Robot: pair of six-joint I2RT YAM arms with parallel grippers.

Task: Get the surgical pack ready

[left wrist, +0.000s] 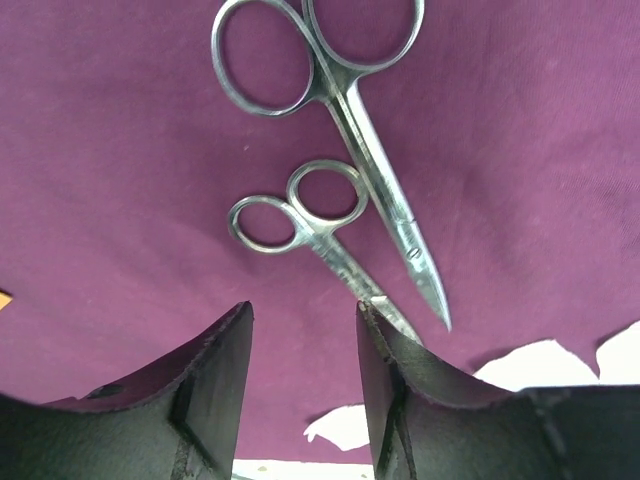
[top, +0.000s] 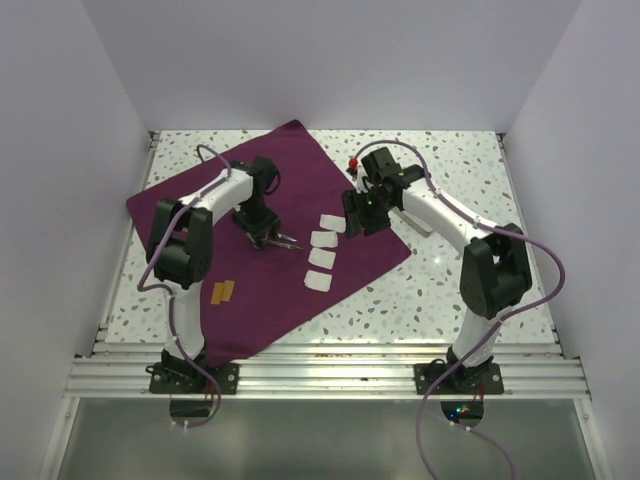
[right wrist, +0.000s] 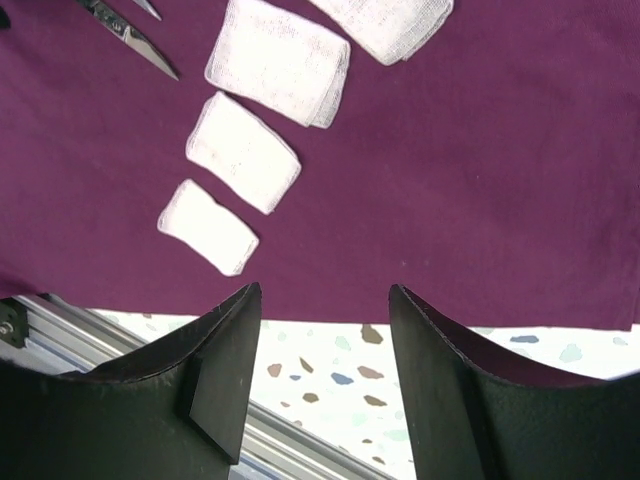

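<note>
The surgical pack (top: 290,165), a deep purple cloth, lies spread flat on the table like a diamond. On it lie large scissors (left wrist: 350,130) and small scissors (left wrist: 310,225), side by side with tips pointing toward my left gripper (left wrist: 303,320). That gripper hovers just behind them, open, with nothing between its fingers; the small scissors' tip passes behind one finger (left wrist: 400,370). Several white gauze pads (top: 322,250) sit in a row mid-cloth. My right gripper (right wrist: 325,300) is open and empty over the cloth's right edge, beside the gauze pads (right wrist: 243,152).
The speckled table (top: 450,170) shows beyond the cloth's right edge. Two small tan tags lie on the cloth near the left arm. Aluminium rails (top: 330,375) run along the near edge, and white walls close in on three sides.
</note>
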